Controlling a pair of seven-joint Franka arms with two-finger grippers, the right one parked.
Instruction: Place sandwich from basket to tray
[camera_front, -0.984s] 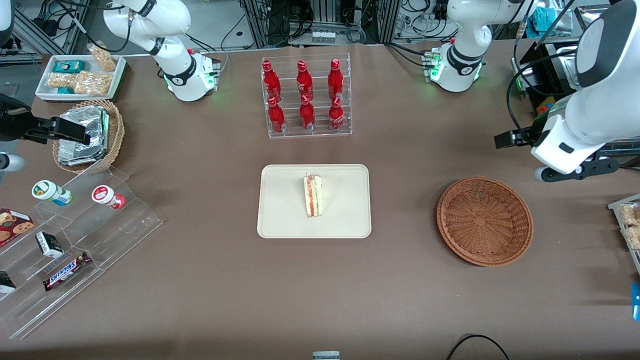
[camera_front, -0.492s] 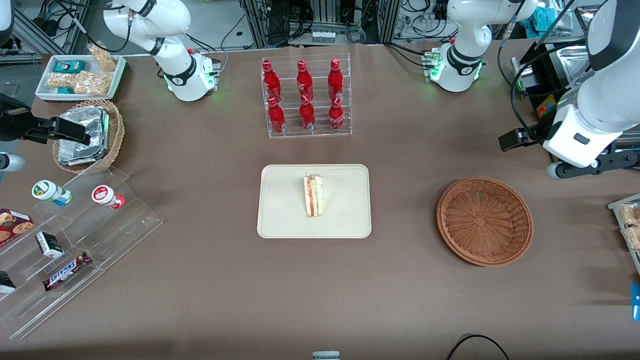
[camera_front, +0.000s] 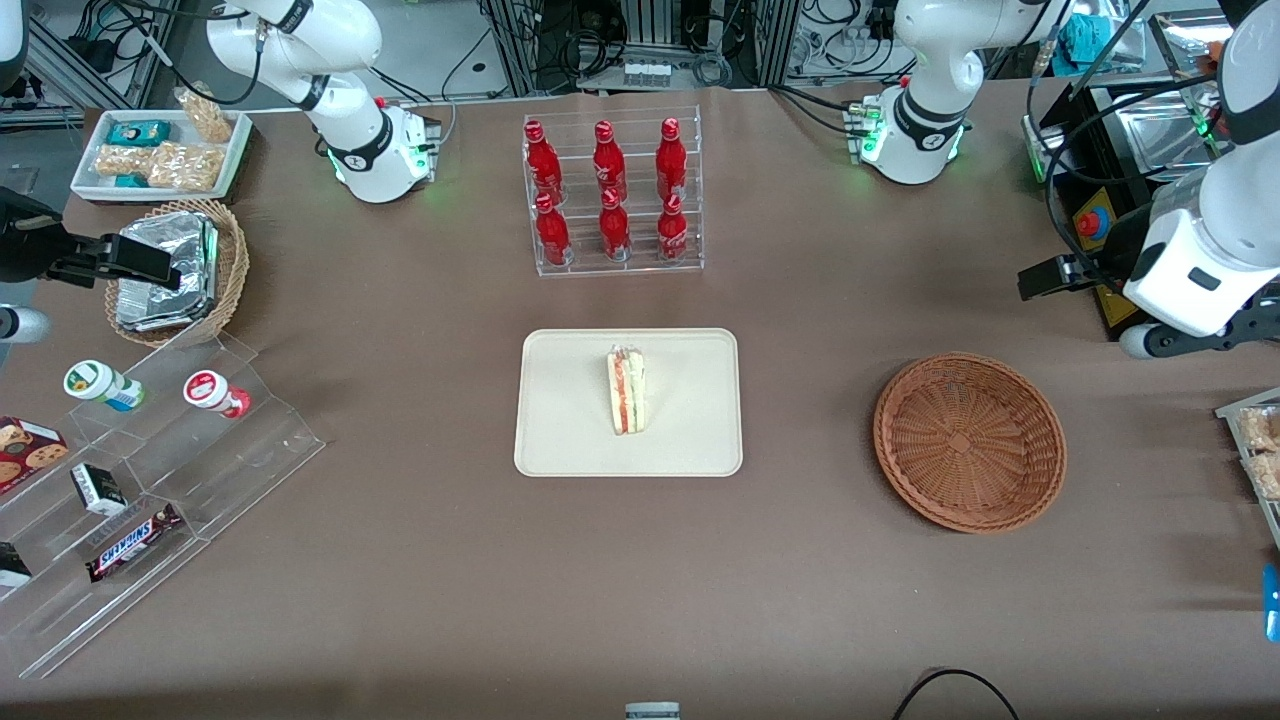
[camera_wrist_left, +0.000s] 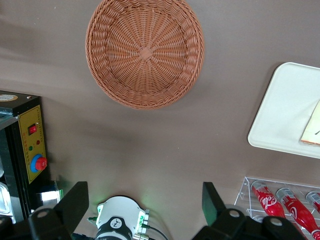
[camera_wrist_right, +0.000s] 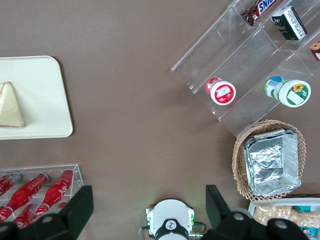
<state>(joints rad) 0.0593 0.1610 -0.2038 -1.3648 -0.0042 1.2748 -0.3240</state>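
The sandwich (camera_front: 626, 390), a pale wedge with red and green layers, lies on the cream tray (camera_front: 560, 440) mid-table. It also shows at the tray's edge (camera_wrist_left: 285, 115) as the sandwich (camera_wrist_left: 312, 127) in the left wrist view. The reddish-brown basket (camera_front: 968, 442) is empty and sits toward the working arm's end. My gripper (camera_front: 1052, 278) hangs high above the table, farther from the front camera than the basket (camera_wrist_left: 145, 52) and off to its side. My gripper (camera_wrist_left: 145, 197) is open with nothing between its fingers (camera_wrist_left: 75, 200).
A clear rack of red bottles (camera_front: 612, 195) stands farther from the front camera than the tray. A black control box with a red button (camera_front: 1092, 222) sits near my gripper. Toward the parked arm's end are a stepped acrylic shelf (camera_front: 150, 480) and a tan basket of foil packets (camera_front: 175, 270).
My arm has risen a little, with hardly any sideways movement. The sandwich stays on the tray.
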